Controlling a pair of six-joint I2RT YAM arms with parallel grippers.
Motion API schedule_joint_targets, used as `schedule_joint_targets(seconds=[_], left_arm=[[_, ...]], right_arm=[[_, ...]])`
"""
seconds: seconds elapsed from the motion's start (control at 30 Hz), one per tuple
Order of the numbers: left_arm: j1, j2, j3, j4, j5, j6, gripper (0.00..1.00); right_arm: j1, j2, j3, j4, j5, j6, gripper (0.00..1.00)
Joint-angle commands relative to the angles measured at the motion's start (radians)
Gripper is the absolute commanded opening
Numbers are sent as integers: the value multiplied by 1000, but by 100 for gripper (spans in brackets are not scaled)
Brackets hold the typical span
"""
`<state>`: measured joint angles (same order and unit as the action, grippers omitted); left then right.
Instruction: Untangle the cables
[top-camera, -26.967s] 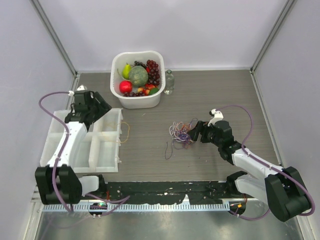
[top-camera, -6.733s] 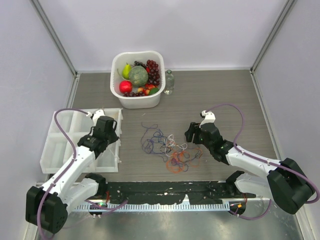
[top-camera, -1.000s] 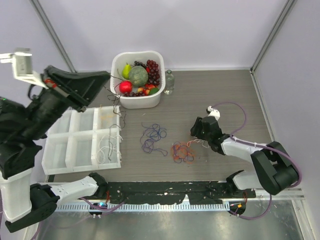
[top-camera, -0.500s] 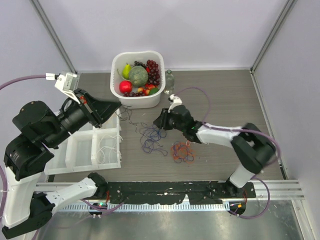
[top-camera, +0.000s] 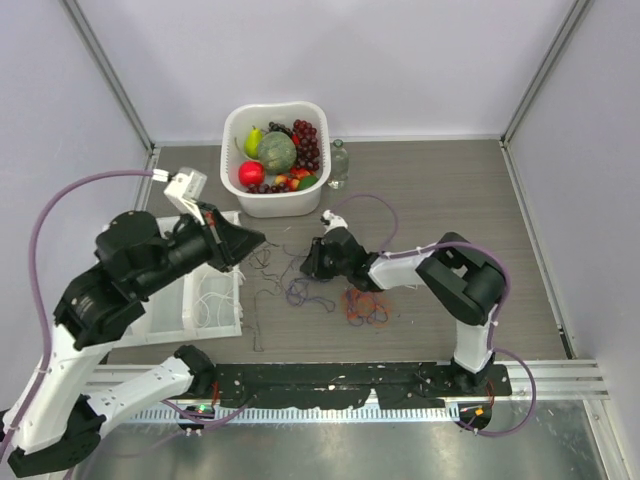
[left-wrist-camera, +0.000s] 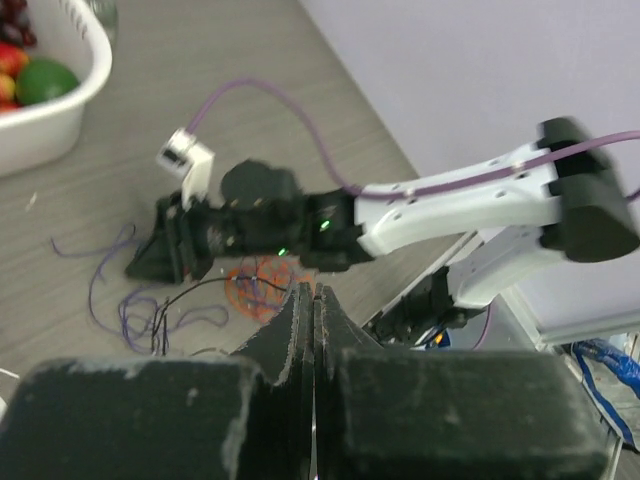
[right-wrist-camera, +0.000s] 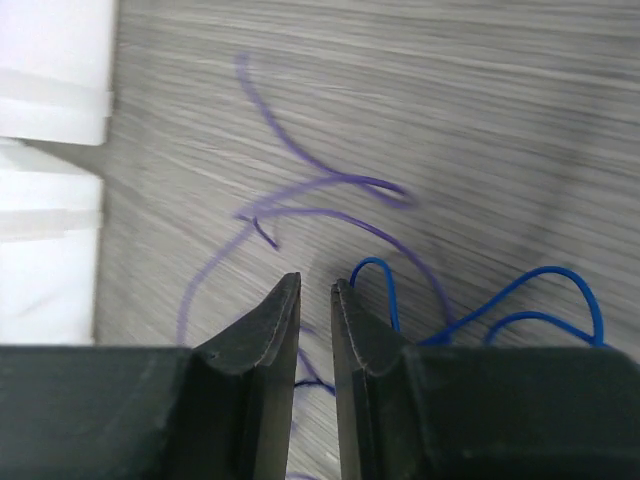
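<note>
The cables lie in two bunches on the wooden table: loose purple and blue cables (top-camera: 300, 292) in the middle and a small orange-red tangle (top-camera: 365, 305) to their right. My right gripper (top-camera: 308, 262) is low over the purple strands. In the right wrist view its jaws (right-wrist-camera: 315, 283) stand a narrow gap apart, with a purple cable (right-wrist-camera: 330, 185) ahead, a strand crossing under the gap and a blue cable (right-wrist-camera: 520, 300) beside the right finger. My left gripper (top-camera: 245, 243) hangs above the tray's right edge, shut on a thin dark cable (left-wrist-camera: 215, 288) that trails down to the table.
A white compartment tray (top-camera: 165, 320) at the left holds white cables (top-camera: 215, 295). A white basket (top-camera: 232, 135) of fruit and a small clear bottle (top-camera: 339, 163) stand at the back. The tray's corner (right-wrist-camera: 50, 120) lies just left of my right gripper.
My right gripper moved left from the orange-red tangle to the purple and blue cables, and its jaws narrowed. My left arm rose above the tray's right edge, the dark cable trailing.
</note>
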<state>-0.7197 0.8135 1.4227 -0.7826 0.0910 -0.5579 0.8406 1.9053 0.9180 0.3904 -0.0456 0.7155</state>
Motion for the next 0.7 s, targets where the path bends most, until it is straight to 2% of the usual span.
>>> schedule_joint_targets(seconds=[0.0, 0.17, 0.27, 0.37, 0.43, 0.5, 0.57, 0.6, 0.67], left_arm=[[0, 4, -77, 121, 33, -28, 0], [0, 55, -120, 134, -10, -13, 0], [0, 72, -119, 102, -51, 1, 0], [0, 61, -117, 75, -62, 6, 0], [0, 38, -128, 72, -79, 1, 0], [0, 20, -154, 77, -83, -13, 0], [0, 4, -182, 83, -120, -33, 0], [0, -5, -195, 85, -141, -42, 0], [-1, -33, -226, 85, -192, -63, 0]], right_arm=[[-90, -127, -132, -125, 164, -56, 25], [-250, -302, -280, -186, 210, -112, 25], [-281, -389, -280, -258, 242, -198, 27], [-209, -491, -237, -320, 184, -240, 36], [-108, -535, -176, -384, 260, -266, 50], [-14, -560, -114, -429, 317, -272, 57], [26, -552, -123, -356, 230, -230, 59], [28, -523, -131, -273, 140, -200, 59], [32, -459, -166, -143, 5, -131, 49]])
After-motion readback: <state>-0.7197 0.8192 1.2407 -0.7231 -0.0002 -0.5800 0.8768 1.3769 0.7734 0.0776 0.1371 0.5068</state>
